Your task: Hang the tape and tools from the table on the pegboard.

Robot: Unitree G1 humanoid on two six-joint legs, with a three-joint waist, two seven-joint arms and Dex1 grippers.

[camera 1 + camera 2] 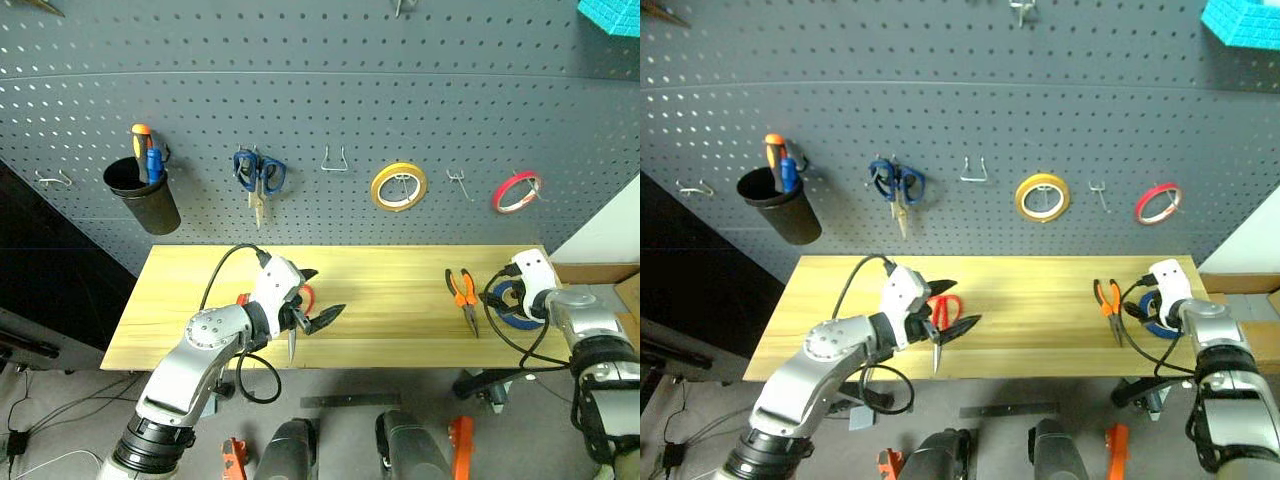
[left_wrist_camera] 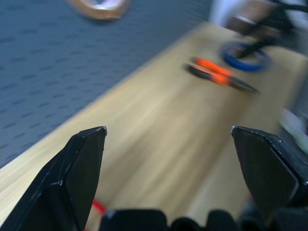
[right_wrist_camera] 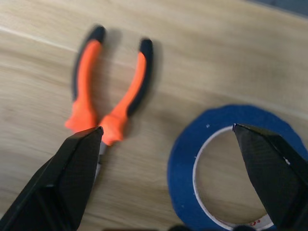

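Observation:
Blue tape (image 3: pixel 231 168) lies flat near the right end of the table (image 1: pixel 390 290), with the orange-and-black pliers (image 3: pixel 108 91) just to its left. My right gripper (image 3: pixel 167 129) hovers open over both, with nothing between its fingers. Red-handled scissors (image 1: pixel 948 305) lie left of the table's middle, blades (image 1: pixel 937 355) pointing at the front edge. Above them my left gripper (image 1: pixel 318 297) is open and empty, pointing right along the table. A small red piece (image 1: pixel 241 298) shows beside the left forearm; I cannot tell what it is. The pegboard (image 1: pixel 300 100) rises behind the table.
On the pegboard hang a black cup (image 1: pixel 145 200) with orange and blue handles, blue scissors (image 1: pixel 258 175), a yellow roll (image 1: pixel 399 186) and a red roll (image 1: pixel 516 191). Bare hooks (image 1: pixel 334 160) (image 1: pixel 457 180) sit between them, another hook (image 1: pixel 55 180) at far left.

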